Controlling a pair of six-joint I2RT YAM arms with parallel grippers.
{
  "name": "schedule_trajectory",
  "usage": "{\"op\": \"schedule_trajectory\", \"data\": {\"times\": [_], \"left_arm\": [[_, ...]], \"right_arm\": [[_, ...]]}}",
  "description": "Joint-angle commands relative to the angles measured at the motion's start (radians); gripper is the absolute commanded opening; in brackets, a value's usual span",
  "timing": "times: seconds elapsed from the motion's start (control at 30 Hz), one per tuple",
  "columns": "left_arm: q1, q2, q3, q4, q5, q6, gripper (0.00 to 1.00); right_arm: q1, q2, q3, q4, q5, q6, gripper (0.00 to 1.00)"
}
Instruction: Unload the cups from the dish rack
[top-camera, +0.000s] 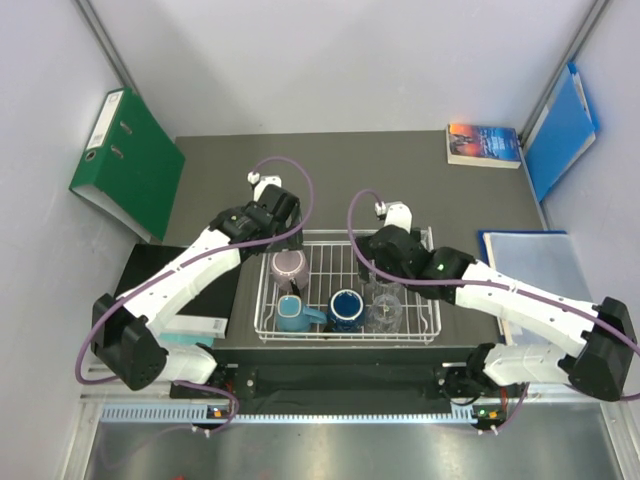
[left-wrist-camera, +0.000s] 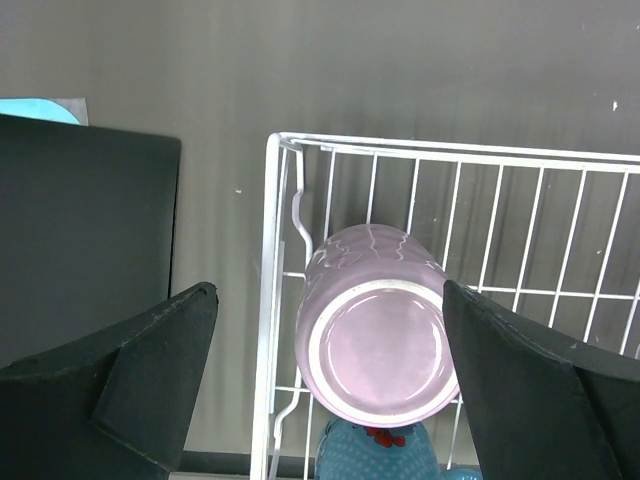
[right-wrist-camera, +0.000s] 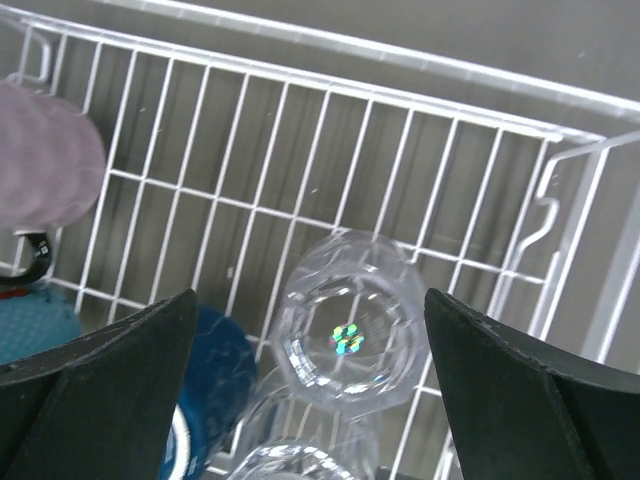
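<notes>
At mid-table, on the dark grey table (top-camera: 400, 180): white wire-grid dish rack (top-camera: 333, 262), low-sided, all five cups inside, none unloaded yet.

- Pale pink ceramic mug (left-wrist-camera: 375, 325) at 10 o'clock of the rack, close against the left wall, apparently bottom-up and tilted, as if left to drain.
- Light teal-blue handled mug (top-camera: 292, 313) at 8 o'clock, dark navy mug (top-camera: 346, 309) at 6.
- Two clear glass tumblers (right-wrist-camera: 345, 335) at 4 to 5 o'clock, right beside each other.

Left gripper (left-wrist-camera: 325, 300) poised over the pink mug, jaws spread wide, one on either side, not touching; spread presumably to clear the mug's full width before closing. Right gripper (right-wrist-camera: 310, 300) likewise above the farther tumbler, jaws spread, nothing pinched.

Split by side judged deliberate: each arm on a cup nearest its own base, no crossing.

Caution, left arm: outer jaw outside the rack wall, wire between it and the mug. Small shift toward 3 o'clock probably needed before descent. Glass likely slippery, neighbouring tumbler close.
</notes>
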Motion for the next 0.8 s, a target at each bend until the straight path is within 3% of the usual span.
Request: {"op": "schedule_trajectory", "data": {"times": [0.0, 0.37, 0.77], "left_arm": [[-0.003, -0.033, -0.013, 0.027, 0.008, -0.003, 0.99], [-0.003, -0.029, -0.023, 0.032, 0.018, 0.002, 0.99], [-0.003, -0.019, -0.026, 0.041, 0.008, -0.01, 0.99]], "right_arm": [[0.066, -0.015, 0.002, -0.018, 0.045, 0.092, 0.96], [0.094, 0.047, 0.013, -0.094, 0.15, 0.199, 0.96], [0.117, -0.002, 0.071, -0.102, 0.232, 0.164, 1.0]]}}
